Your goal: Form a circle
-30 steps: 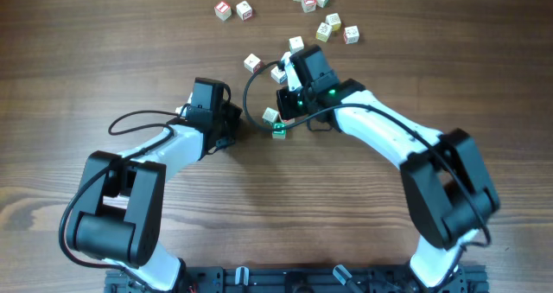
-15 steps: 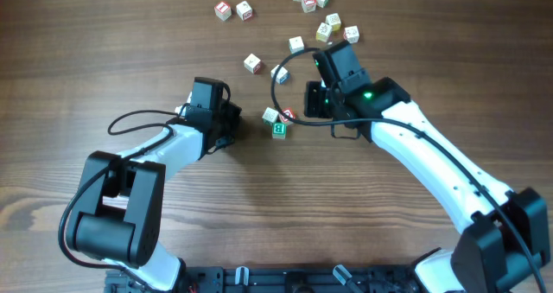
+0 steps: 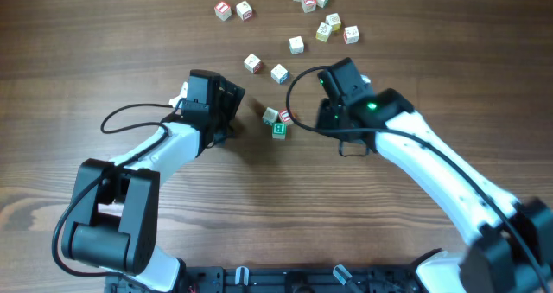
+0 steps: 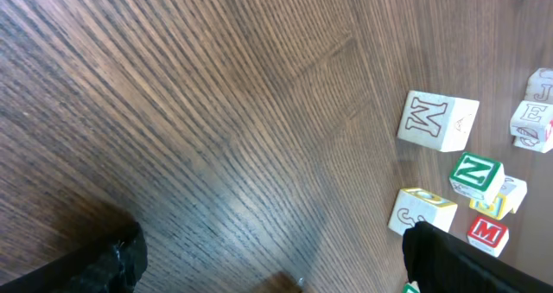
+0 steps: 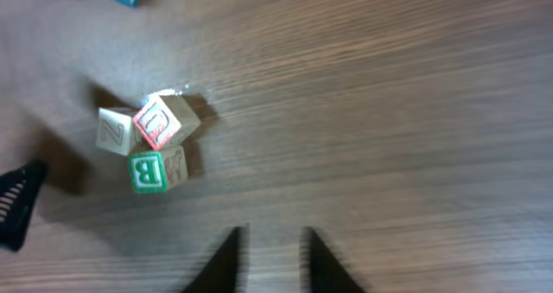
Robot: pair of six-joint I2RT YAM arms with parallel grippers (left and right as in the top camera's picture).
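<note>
While three cubes [image 3: 277, 120] huddle, others [image 3: 296, 44] scattered | left gripper [image 4: 272, 250] splayed | right gripper [image 5: 270, 241] ajar

The wooden table [image 3: 86, 51] is lit brightly and evenly from above. A pale sheen is seen on the wood in the left wrist view. Soft shadows are cast left of the cubes [image 5: 149, 142] in the slightly blurred right wrist view.

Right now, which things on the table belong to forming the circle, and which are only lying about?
For the job:
- three clustered alphabet cubes
- loose alphabet cubes scattered beyond them

Not for the job:
- the right arm's black cable
- the wooden table itself
</note>
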